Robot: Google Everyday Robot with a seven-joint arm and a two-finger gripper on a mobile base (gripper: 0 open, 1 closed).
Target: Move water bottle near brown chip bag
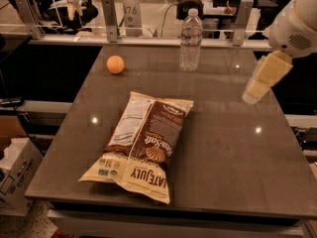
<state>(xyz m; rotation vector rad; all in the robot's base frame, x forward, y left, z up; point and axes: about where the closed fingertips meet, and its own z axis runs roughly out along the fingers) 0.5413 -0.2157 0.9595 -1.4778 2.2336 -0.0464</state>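
Jaws hover above the counter [223,148], right of the bottle [190,41], gap unreadable, nothing held: approach level, grip mid-body.

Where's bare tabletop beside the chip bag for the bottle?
Widest bare patch: right of the brown chip bag, out to the table edge; the gripper hangs over its far part. Also bare: the strip between bag, orange ball and water bottle. Left of the bag is narrow.
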